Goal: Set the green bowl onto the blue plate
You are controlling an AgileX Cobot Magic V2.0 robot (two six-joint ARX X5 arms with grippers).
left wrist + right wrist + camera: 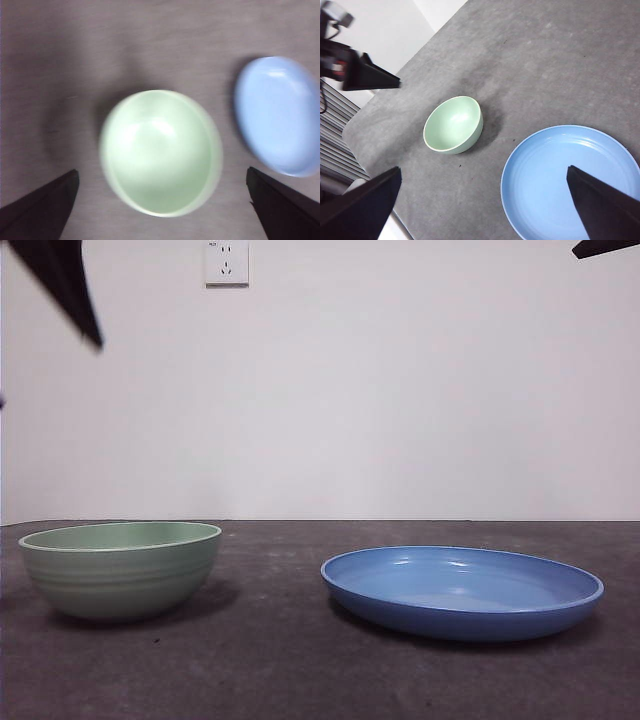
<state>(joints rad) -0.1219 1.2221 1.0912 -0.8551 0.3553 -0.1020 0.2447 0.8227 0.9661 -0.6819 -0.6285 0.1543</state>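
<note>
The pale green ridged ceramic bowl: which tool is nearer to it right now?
Left. The left tool hangs open directly above the pale green ridged ceramic bowl, not touching it. The right tool is open high over the glossy blue round plate, off to the bowl's side.

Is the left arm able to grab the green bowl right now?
Probably yes. The left pincer hangs open above the green bowl, which stands alone on the table, apart from the blue plate. Nothing lies between the pincer and the bowl.

Front camera looks level across the table; both wrist cameras look down.
</note>
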